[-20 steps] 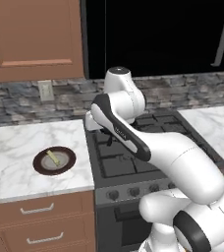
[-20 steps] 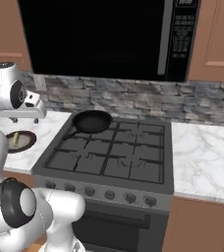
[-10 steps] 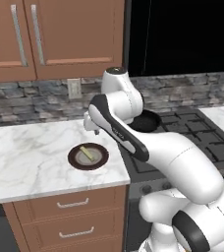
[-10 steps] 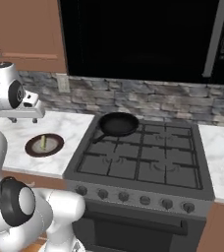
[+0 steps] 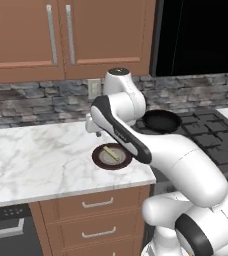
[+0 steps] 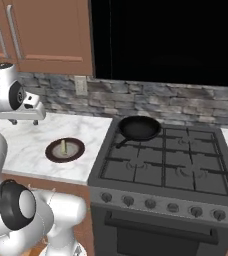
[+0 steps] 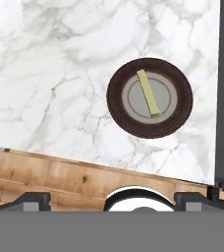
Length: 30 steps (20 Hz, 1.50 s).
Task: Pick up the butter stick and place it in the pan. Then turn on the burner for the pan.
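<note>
1. You're in the approach step: nothing picked up, and the butter stick lies flat across the grey centre of the brown-rimmed plate on the marble surface, near its front edge and just left of the stovetop.
2. The pincer hangs above the surface, in front of and a little left of the plate, jaws spread wide and empty.
3. Next move, as I read it: centre over the stick, turn the wrist so the jaws cross its narrow width (in the hand view it runs nearly up-down, slightly tilted), then descend.
4. The stick is thin and sits low, so you'll likely need to get the fingertips almost onto the plate; watch for the raised rim.
5. The pan sits on the rear-left burner, handle pointing forward-left. The path from plate to pan looks open.
6. The knobs line the stove's front panel; which one drives that burner I can't tell.
</note>
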{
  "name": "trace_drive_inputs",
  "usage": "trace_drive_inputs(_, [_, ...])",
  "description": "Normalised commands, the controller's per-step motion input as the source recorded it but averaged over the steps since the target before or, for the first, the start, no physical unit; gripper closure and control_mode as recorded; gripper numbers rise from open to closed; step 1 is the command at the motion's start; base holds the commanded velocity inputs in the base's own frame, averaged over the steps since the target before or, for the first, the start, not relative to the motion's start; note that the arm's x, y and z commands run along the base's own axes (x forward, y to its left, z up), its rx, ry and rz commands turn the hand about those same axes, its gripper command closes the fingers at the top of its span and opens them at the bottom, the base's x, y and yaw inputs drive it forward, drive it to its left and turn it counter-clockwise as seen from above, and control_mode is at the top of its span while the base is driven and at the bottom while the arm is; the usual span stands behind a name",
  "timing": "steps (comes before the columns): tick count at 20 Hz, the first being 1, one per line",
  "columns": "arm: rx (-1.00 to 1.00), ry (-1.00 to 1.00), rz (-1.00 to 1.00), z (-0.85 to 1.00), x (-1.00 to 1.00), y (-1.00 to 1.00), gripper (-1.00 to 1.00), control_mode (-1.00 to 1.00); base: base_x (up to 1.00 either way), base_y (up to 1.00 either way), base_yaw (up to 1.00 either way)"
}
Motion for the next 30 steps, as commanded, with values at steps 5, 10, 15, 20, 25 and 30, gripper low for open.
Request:
trace_drive_inputs(5, [0.0, 0.0, 0.0, 0.0, 0.0, 0.0, -1.0, 1.0, 0.28, 0.22, 0.0])
trace_drive_inputs(10, [0.0, 0.0, 0.0, 0.0, 0.0, 0.0, -1.0, 1.0, 0.39, 0.07, 0.01])
trace_drive_inputs(15, [0.0, 0.0, 0.0, 0.0, 0.0, 0.0, -1.0, 1.0, 0.39, 0.14, 0.0])
trace_drive_inputs(20, [0.0, 0.0, 0.0, 0.0, 0.0, 0.0, -1.0, 1.0, 0.3, 0.16, 0.0])
trace_drive_inputs(25, [0.0, 0.0, 0.0, 0.0, 0.0, 0.0, -1.0, 1.0, 0.02, 0.03, 0.0])
trace_drive_inputs(30, [0.01, 0.0, 0.0, -0.05, 0.0, 0.0, -1.0, -1.0, 0.0, 0.0, 0.0])
